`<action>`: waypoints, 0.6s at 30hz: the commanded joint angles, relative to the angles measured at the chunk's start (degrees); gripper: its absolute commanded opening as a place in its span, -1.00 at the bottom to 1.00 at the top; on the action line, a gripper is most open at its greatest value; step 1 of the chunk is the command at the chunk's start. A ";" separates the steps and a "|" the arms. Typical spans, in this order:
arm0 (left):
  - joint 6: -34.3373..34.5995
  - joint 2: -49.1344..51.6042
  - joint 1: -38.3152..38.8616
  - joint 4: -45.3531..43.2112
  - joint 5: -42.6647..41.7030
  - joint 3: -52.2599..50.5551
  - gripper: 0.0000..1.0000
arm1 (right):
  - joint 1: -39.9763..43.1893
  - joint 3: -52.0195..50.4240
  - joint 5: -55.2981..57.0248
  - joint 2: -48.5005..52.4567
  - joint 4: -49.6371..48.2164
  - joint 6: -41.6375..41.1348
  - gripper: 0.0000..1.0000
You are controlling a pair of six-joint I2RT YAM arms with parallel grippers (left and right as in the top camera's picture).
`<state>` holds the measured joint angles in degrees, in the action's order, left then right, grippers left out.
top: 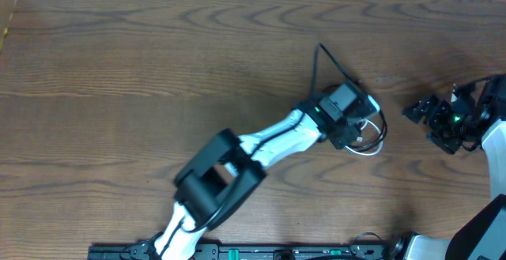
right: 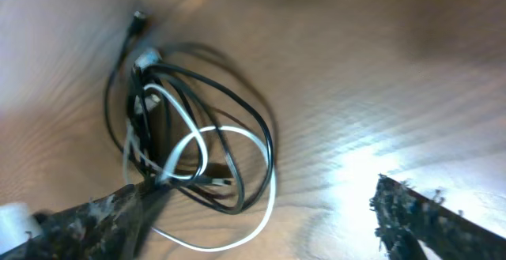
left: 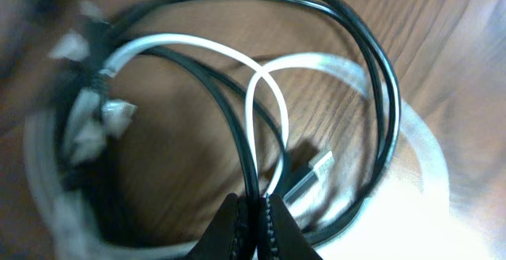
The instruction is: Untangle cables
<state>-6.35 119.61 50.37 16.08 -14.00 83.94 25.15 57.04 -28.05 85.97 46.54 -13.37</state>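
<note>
The cords lie in one messy heap on the right half of the brown table (top: 158, 54), well away from every edge. The far edge runs along the top of the overhead view, and a wide stretch of wood lies between it and the heap. More wood stretches out to the left edge. On the right side there is less room, because the right gripper (top: 419, 114) sits near the heap, apart from it and touching nothing.

From above, the left arm's wrist covers most of the heap. Only loops of the white and black cords peek out below it, and the arm's own black cable (top: 320, 48) sticks out toward the far edge.

The left wrist view shows what the overhead view hides. The left gripper (left: 253, 205) has its jaws pressed together on the white cord (left: 249, 94), where two strands of a loop come down into the tips. A strand of the black cord (left: 379, 78) runs down right beside them, but the view is too blurry and close to tell if it is pinched too. A small silver plug (left: 318, 165) lies on the wood inside the loops.

The right wrist view shows the whole heap from the side, with black loops crossing over white ones. The right gripper (right: 269, 189) has its jaws spread wide, holding nothing.
</note>
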 commanded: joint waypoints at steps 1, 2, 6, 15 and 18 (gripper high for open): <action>10.54 -12.83 -4.74 4.09 0.55 0.72 -0.85 | -0.90 0.17 -10.73 -0.90 -1.49 6.62 0.70; 11.50 -14.08 -5.38 4.85 0.55 0.72 -0.86 | -0.90 0.17 -12.96 -0.90 -1.95 7.17 0.68; 15.30 -21.66 -10.64 9.51 -3.91 0.72 -0.86 | -1.33 0.17 -23.71 -0.92 -4.79 8.13 0.58; 27.47 -27.96 -22.43 10.82 -20.55 0.72 -0.85 | -11.34 0.17 -35.95 -0.92 -14.27 5.14 0.43; 31.56 -27.96 -25.09 10.64 -24.68 0.72 -0.85 | -15.52 0.17 -34.93 -0.90 -18.93 1.40 0.43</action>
<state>17.52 92.62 28.14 26.92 -30.04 84.03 13.93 57.01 -59.64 85.97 30.61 -7.92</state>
